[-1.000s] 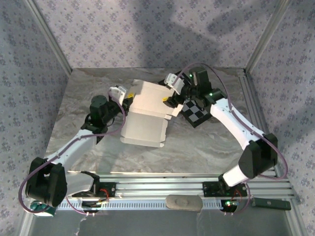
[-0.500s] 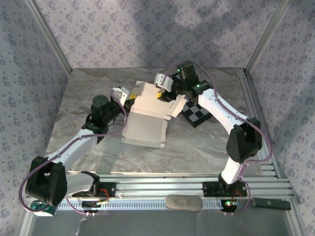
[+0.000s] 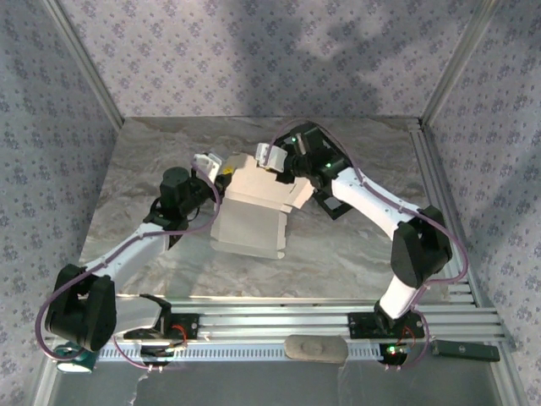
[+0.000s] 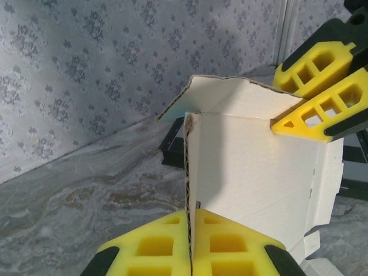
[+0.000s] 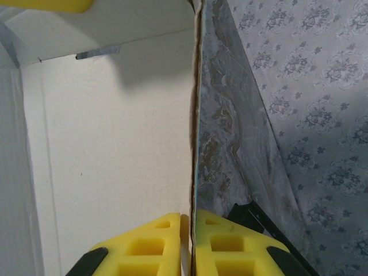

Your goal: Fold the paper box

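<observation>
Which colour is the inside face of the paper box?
White; the thin cardboard box shows best in left wrist view.

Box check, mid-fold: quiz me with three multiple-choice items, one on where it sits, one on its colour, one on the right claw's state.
1. The box lies: A by the near rail; B between the left claw and right claw; C against the left wall.
2. Its face seen from above is: A red; B black; C white.
3. The right claw is: A shut on a box wall; B open above the box; C shut on nothing.
Key: 1 B, a claw meets it from each side; 2 C, the top view shows white card; 3 A, its fingers pinch the card edge in the right wrist view.
</observation>
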`<control>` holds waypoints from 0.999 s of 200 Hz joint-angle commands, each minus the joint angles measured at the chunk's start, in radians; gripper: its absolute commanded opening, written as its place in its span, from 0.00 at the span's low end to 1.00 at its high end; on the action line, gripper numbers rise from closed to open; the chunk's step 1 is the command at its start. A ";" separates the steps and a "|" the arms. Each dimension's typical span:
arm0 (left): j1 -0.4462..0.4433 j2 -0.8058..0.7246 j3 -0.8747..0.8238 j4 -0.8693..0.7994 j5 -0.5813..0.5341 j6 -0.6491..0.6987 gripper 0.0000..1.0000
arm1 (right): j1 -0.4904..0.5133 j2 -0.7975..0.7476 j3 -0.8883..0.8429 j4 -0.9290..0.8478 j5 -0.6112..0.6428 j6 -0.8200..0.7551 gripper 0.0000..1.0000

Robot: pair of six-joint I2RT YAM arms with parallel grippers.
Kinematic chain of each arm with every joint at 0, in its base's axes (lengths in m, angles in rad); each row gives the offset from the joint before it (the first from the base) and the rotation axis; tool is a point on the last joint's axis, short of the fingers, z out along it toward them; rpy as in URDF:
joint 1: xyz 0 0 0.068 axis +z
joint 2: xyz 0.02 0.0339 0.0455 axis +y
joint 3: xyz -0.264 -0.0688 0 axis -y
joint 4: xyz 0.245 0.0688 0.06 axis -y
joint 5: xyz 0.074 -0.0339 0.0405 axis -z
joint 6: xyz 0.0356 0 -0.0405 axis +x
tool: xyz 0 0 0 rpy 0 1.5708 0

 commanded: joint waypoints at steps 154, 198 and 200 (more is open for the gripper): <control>0.127 -0.032 -0.032 -0.232 -0.180 -0.812 0.48 | 0.164 0.066 -0.338 0.545 0.421 0.065 0.00; -0.046 -0.116 0.158 -0.593 -0.263 -1.262 0.44 | 0.165 0.045 -0.347 0.533 0.464 0.085 0.00; -0.053 -0.117 0.161 -0.591 -0.267 -1.274 0.44 | 0.165 0.043 -0.348 0.533 0.464 0.088 0.00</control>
